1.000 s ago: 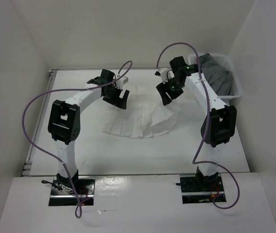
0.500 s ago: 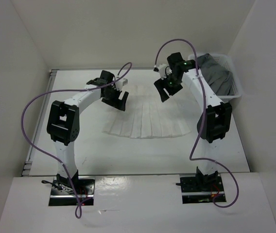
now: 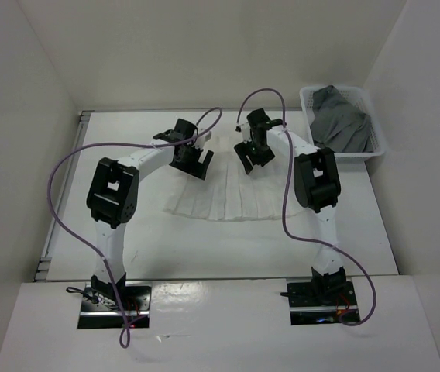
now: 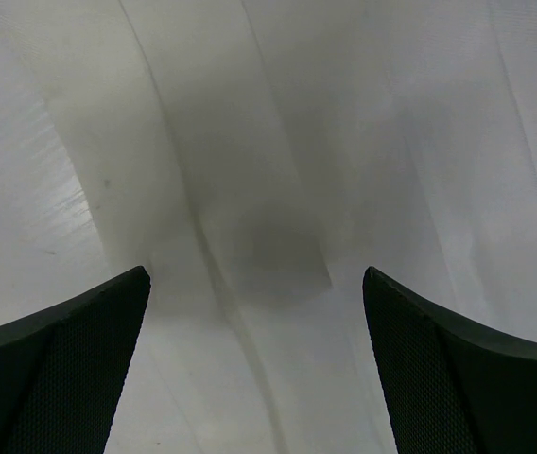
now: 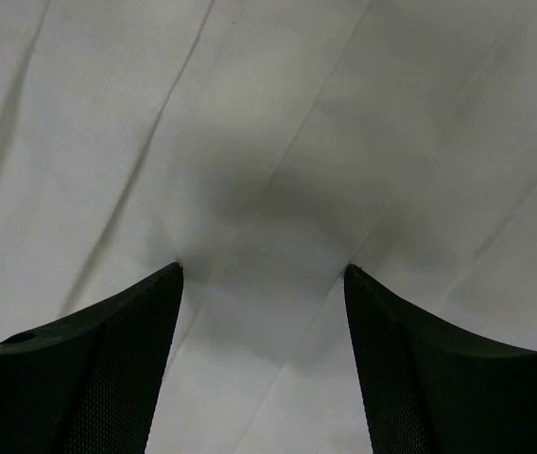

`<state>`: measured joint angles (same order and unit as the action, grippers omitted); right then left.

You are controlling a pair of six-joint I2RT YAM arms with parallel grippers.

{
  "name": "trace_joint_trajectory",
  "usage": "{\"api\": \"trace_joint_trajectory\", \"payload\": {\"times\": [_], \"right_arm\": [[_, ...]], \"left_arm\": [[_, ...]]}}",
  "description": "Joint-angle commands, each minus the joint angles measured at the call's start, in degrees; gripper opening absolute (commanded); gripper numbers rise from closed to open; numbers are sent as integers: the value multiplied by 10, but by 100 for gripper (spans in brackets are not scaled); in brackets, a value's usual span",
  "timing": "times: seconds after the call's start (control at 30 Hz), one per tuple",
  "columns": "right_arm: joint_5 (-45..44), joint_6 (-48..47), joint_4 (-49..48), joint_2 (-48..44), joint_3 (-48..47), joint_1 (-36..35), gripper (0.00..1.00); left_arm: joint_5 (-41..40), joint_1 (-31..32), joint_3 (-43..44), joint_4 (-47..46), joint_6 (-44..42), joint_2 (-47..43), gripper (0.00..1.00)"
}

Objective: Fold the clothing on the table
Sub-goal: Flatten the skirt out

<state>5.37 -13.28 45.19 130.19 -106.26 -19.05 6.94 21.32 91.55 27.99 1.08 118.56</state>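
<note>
Bright, even light; one soft grey shadow dims the clothing (image 5: 268, 218) close up.

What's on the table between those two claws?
Only the pleated white clothing: its narrow upper part spans the gap between the left gripper and right gripper, seen in the top view.

Clothing (image 3: 228, 198): thin matt cloth w/ pleats.

White panel walls boxing in a white counter (image 3: 166, 240), softly lit.
A plain white back wall (image 3: 204, 54) rises beyond the left claw (image 3: 193, 169) and the right claw (image 3: 251, 164). One side wall (image 3: 18, 155) stands well left of the left claw, and another (image 3: 429, 155) well right of the right claw. A metal rail (image 3: 63, 194) edges the counter left of the left claw. The light is even and the shadows are faint.
</note>
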Motion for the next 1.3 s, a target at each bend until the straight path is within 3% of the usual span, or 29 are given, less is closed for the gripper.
{"api": "trace_joint_trajectory", "payload": {"times": [0.0, 0.23, 0.4, 0.77, 1.27], "right_arm": [[-12, 25, -39, -3, -49, -11, 74], [-18, 44, -44, 9, -67, -11, 74], [-23, 44, -49, 15, -61, -11, 74], [-33, 44, -68, 20, -34, -11, 75], [-33, 39, -63, -7, -2, -16, 75]], "left_arm": [[-46, 10, 20, -15, 42, 26, 99], [-75, 10, 108, 6, 80, 81, 99], [-69, 10, 114, 26, 106, 105, 99], [-105, 10, -63, -6, 158, 20, 99], [-99, 10, -108, 31, 165, -2, 94]]}}
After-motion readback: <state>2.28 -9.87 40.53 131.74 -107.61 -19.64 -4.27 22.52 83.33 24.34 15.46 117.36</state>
